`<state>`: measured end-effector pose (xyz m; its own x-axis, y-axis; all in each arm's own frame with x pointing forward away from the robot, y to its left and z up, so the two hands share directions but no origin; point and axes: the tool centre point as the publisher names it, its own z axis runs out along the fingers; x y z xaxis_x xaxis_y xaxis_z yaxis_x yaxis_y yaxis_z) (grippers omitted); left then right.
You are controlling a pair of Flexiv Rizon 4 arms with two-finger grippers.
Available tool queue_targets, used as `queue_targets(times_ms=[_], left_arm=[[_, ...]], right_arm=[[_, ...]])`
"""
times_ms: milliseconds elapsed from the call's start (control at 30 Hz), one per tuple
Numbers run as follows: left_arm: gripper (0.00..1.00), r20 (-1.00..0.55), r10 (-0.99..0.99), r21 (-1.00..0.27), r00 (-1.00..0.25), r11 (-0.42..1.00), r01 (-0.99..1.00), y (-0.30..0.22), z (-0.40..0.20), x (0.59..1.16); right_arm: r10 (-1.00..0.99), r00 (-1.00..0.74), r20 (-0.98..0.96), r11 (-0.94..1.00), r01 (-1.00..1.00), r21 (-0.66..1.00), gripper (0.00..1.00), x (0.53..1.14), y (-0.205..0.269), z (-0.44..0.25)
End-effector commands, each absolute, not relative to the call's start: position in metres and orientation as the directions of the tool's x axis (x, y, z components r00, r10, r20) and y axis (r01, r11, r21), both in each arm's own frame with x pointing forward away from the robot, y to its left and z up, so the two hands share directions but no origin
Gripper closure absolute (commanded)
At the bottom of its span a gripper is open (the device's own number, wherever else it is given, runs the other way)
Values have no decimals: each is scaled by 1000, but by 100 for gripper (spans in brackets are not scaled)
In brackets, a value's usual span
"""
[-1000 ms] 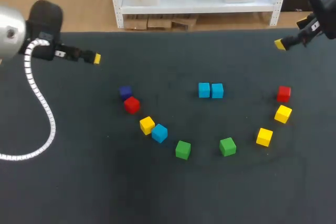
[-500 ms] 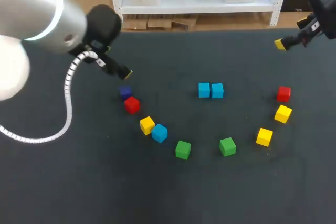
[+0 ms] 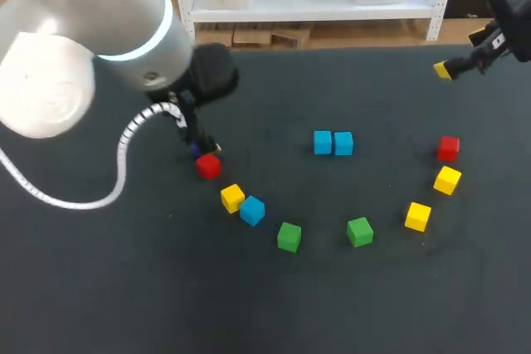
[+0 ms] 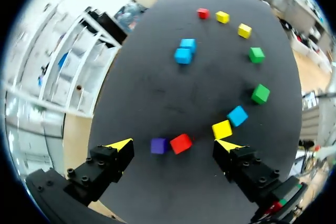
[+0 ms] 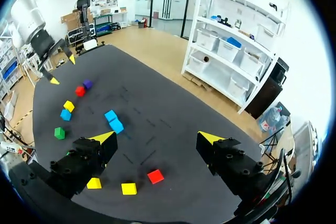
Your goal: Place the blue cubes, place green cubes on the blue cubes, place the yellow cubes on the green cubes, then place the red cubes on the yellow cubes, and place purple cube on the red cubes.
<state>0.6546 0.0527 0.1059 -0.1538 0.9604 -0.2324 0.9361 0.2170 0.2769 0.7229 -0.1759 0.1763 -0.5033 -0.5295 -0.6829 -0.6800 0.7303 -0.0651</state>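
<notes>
Two blue cubes (image 3: pixel 333 143) sit side by side mid-table. A third blue cube (image 3: pixel 252 210) lies beside a yellow cube (image 3: pixel 233 197). Two green cubes (image 3: pixel 289 236) (image 3: pixel 359 231) lie nearer the front. At the right are two yellow cubes (image 3: pixel 417 215) (image 3: pixel 447 180) and a red cube (image 3: pixel 449 147). My left gripper (image 3: pixel 203 145) (image 4: pixel 174 144) hangs open above the purple cube (image 4: pixel 158 145) and the other red cube (image 4: pixel 181 143), both between its fingers and untouched. My right gripper (image 3: pixel 443 70) (image 5: pixel 157 138) is open and empty at the far right, high above the table.
The dark table top (image 3: pixel 348 304) is bare toward the front. The left arm's white cable (image 3: pixel 124 151) loops over the left side of the table.
My left arm has swung in from the table's left edge to above the purple and red cubes. The right arm and all cubes have stayed put.
</notes>
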Motion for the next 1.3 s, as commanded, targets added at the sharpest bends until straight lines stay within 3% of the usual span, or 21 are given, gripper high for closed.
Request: queue_targets(times_ms=[33,400,733,1300], left_arm=[[0,-215,972,281,-96,156,947,45,97,650],[0,-206,978,186,15,24,982,32,67,639],[0,-69,982,157,178,-165,974,17,46,627],[0,-60,918,49,392,-389,920,10,31,597]], right_arm=[[-530,-504,-682,729,-681,-64,0,723,-176,177],[-530,-504,-682,729,-681,-64,0,723,-176,177],[-530,-504,-682,729,-681,-64,0,723,-176,177],[-530,-504,-682,729,-681,-64,0,723,-176,177]])
